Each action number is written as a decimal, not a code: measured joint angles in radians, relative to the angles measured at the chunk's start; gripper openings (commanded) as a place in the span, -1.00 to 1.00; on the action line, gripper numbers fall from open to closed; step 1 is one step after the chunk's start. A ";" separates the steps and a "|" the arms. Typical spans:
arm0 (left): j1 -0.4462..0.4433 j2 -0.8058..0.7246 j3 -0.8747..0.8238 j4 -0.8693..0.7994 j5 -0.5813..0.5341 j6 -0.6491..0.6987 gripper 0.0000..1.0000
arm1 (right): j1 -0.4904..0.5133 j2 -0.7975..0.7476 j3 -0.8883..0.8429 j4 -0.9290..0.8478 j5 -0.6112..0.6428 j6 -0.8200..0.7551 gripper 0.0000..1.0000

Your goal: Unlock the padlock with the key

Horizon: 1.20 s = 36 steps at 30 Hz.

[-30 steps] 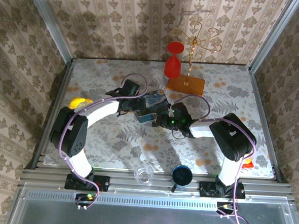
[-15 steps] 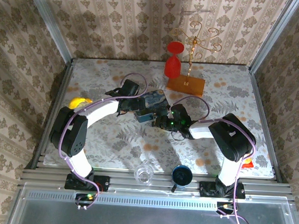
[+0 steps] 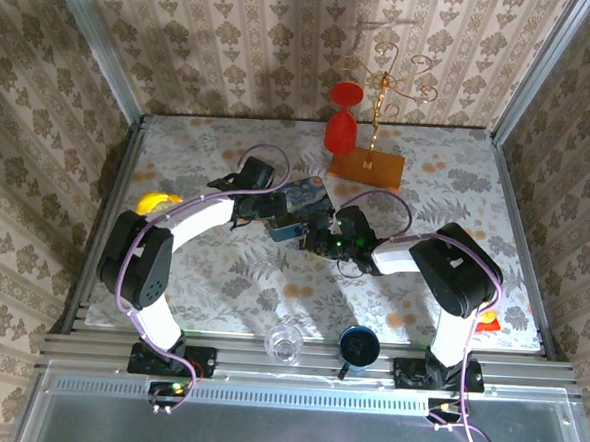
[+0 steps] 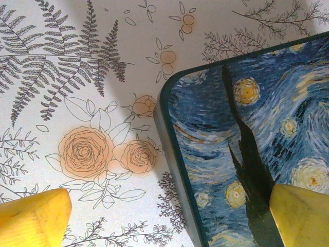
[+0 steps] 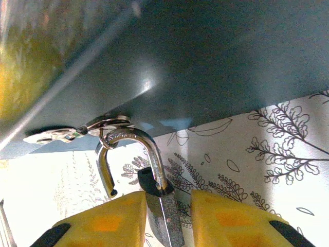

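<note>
**Top view.** A bench [image 3: 221, 277] covered in a pale fern-and-rose print is enclosed by damask-papered walls [image 3: 236, 37] and metal rails [image 3: 96, 29]. Near mid-bench the left hand [image 3: 281, 220] and right hand [image 3: 318, 240] meet at a blue tin [image 3: 305, 195]. A red goblet [image 3: 342, 124] stands behind them.

**Left wrist view.** The left hand [image 4: 167, 221] is spread wide. One yellow fingertip [image 4: 33, 221] is over the bench print and the other is over the swirl-painted tin [image 4: 247, 128].

**Right wrist view.** The padlock [image 5: 162, 211] hangs at the tin's dark side wall. Its silvery shackle [image 5: 128, 133] is looped through the tin's hasp [image 5: 103, 125]. The body is dark-topped with a grey metal face. The right hand [image 5: 167, 216] has its yellow pads part open about the body.
</note>
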 measured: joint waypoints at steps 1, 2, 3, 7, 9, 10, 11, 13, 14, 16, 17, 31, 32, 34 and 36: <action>0.000 0.000 0.000 0.000 0.000 -0.001 1.00 | 0.000 0.002 0.002 0.000 0.000 0.000 -0.44; 0.000 0.000 0.000 0.000 0.000 -0.002 1.00 | 0.000 0.004 0.004 0.002 0.000 0.000 -0.45; 0.002 0.000 0.000 0.000 0.000 -0.003 1.00 | 0.000 0.006 0.005 0.003 0.000 0.001 -0.47; 0.006 -0.001 -0.002 0.002 0.003 -0.005 1.00 | 0.000 0.011 0.007 0.018 -0.005 0.007 -0.59; 0.006 -0.001 -0.002 0.001 0.003 -0.005 1.00 | 0.000 0.013 0.007 0.024 -0.008 0.013 -0.74; 0.006 -0.001 -0.002 0.002 0.003 -0.005 1.00 | 0.000 0.014 0.007 0.027 -0.011 0.015 -0.77; 0.006 -0.001 -0.002 0.002 0.003 -0.005 1.00 | 0.000 0.016 0.007 0.031 -0.012 0.022 -0.82; 0.006 -0.001 -0.002 0.002 0.003 -0.005 1.00 | 0.002 0.017 0.007 0.035 -0.014 0.026 -0.91; 0.007 -0.001 -0.002 0.002 0.003 -0.005 1.00 | 0.002 0.017 0.007 0.037 -0.015 0.029 -0.95; 0.008 -0.001 -0.002 0.002 0.003 -0.005 1.00 | 0.002 0.017 0.007 0.040 -0.015 0.035 -1.00; 0.008 -0.001 -0.002 0.002 0.004 -0.005 1.00 | 0.002 0.017 0.007 0.041 -0.015 0.037 -1.00; 0.021 -0.007 -0.011 0.008 0.015 -0.005 1.00 | 0.000 0.016 -0.013 0.083 -0.015 0.101 -1.00; 0.023 -0.008 -0.012 0.008 0.015 -0.005 1.00 | -0.001 0.016 -0.017 0.092 -0.016 0.106 -1.00; 0.026 -0.008 -0.012 0.008 0.016 -0.005 1.00 | -0.003 0.016 -0.021 0.107 -0.018 0.114 -1.00; 0.027 -0.008 -0.013 0.008 0.016 -0.005 1.00 | -0.005 0.016 -0.023 0.122 -0.028 0.127 -1.00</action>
